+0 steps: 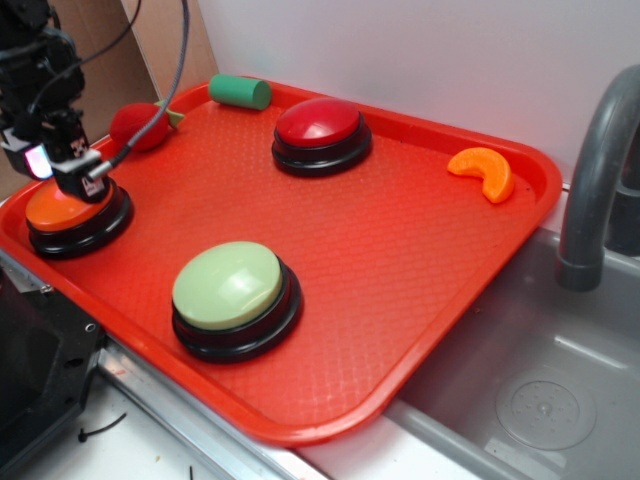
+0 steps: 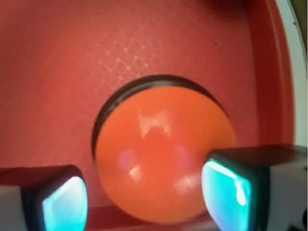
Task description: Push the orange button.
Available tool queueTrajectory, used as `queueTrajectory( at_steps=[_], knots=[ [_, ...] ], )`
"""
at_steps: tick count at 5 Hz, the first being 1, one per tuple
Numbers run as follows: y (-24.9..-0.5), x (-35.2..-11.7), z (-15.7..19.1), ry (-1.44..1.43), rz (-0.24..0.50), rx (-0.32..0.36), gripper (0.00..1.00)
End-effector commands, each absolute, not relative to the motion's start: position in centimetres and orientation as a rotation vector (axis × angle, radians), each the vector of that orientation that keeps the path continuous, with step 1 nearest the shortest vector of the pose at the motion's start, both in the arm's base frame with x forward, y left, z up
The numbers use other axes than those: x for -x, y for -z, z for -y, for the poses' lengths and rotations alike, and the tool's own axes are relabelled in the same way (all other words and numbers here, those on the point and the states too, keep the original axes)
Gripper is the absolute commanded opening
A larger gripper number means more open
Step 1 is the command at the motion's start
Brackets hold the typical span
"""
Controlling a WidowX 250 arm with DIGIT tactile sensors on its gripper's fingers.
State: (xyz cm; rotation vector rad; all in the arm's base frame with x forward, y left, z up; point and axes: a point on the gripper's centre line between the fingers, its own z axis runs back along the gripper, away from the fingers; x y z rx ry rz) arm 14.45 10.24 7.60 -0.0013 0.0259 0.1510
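The gripper, its jaws spread wide, moved just above the glossy domed orange button on the textured red plastic tray.

We count three buzzer buttons, namely one orange button, one red button and one pale green button, plus one orange fruit slice, one green cylinder, one red strawberry-like toy, and one red tray.
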Motion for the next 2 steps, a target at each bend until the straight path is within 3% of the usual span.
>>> queueTrajectory(
  at_steps=[1, 2],
  knots=[
    [-11.97, -15.57, -10.5, -0.146, 0.099, -0.054, 1.0],
    [-12.96, -15.56, -10.2, -0.167, 0.117, -0.065, 1.0]
  ],
)
